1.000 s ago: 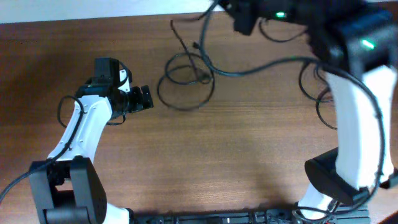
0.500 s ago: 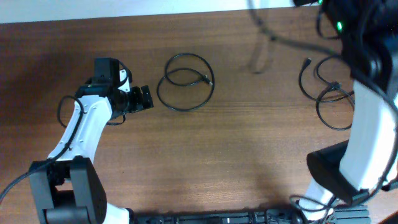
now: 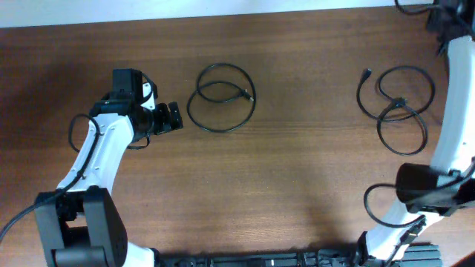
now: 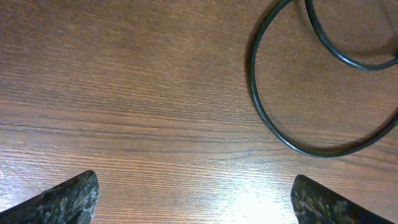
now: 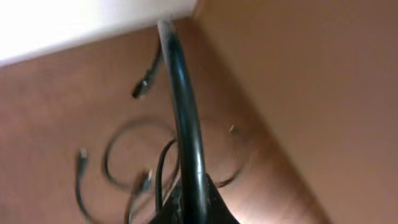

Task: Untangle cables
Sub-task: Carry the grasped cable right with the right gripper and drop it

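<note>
One black cable lies coiled in two loops on the table's middle left. In the left wrist view its arc lies ahead of my left gripper, which stands open and empty just left of it. A second looped cable lies at the right. My right gripper is raised over the far right corner, shut on a third black cable that rises from its jaws. A connector dangles from it. The looped cable shows blurred below.
The right arm's white link runs down the right edge beside the right-hand loops. The table's far edge meets a white surface. A dark bar lies along the front edge between the arm bases.
My right arm has swung down and to the far right corner, drawing its cable away from the coil in the middle. The coil stays in place. The left arm has not moved.
</note>
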`<state>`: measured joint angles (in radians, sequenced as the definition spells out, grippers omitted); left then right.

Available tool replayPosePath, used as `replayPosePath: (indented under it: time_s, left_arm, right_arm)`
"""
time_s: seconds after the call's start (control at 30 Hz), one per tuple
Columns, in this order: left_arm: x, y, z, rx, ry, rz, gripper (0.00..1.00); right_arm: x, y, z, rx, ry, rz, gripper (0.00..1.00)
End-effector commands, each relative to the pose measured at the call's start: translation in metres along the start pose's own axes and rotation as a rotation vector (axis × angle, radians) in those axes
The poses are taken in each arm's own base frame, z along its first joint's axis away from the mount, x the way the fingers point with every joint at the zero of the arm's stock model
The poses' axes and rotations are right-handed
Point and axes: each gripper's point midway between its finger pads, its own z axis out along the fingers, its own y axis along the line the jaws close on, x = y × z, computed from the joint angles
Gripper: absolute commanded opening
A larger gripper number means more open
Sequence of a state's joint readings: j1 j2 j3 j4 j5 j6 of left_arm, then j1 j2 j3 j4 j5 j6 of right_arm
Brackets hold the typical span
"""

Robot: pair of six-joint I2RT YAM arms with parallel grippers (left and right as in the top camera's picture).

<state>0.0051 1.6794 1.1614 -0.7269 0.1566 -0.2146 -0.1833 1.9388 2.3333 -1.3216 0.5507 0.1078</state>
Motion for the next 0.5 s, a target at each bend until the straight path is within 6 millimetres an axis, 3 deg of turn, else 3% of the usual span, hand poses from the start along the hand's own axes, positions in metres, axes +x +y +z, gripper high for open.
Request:
replayPosePath:
  time_s: [0.0,0.07,0.1,0.13,0.17,0.2,0.23,0.33,0.47]
  left_arm:
    - [0.004,0.000,0.003,0.000,0.020,-0.011,0.99]
    - [0.004,0.000,0.003,0.000,0.022,-0.011,0.99]
    - [0.004,0.000,0.003,0.000,0.022,-0.011,0.99]
    - [0.004,0.000,0.003,0.000,0.022,-0.011,0.99]
    - [0.004,0.000,0.003,0.000,0.022,-0.011,0.99]
    - [0.004,0.000,0.003,0.000,0.022,-0.011,0.99]
    - [0.004,0.000,0.003,0.000,0.021,-0.011,0.99]
    - [0.004,0.000,0.003,0.000,0.021,-0.011,0.99]
    - [0.004,0.000,0.003,0.000,0.021,-0.011,0.99]
  right_arm:
    - [0.041,0.007,0.046,-0.073,0.156,0.071,0.04]
    - [0.055,-0.001,0.061,-0.062,0.208,0.116,0.04]
    - [0.062,-0.006,0.067,-0.063,0.235,0.147,0.10]
    - [0.065,-0.008,0.071,-0.084,0.251,0.174,0.36]
    - [0.066,-0.006,0.073,-0.124,0.262,0.196,0.71]
    - [0.067,-0.003,0.073,-0.166,0.272,0.210,0.90]
    - [0.067,0.000,0.073,-0.196,0.278,0.220,0.98]
    - [0.067,0.023,0.066,-0.344,0.301,0.239,0.99]
    - [0.067,0.079,0.037,-0.628,0.343,0.233,0.99]
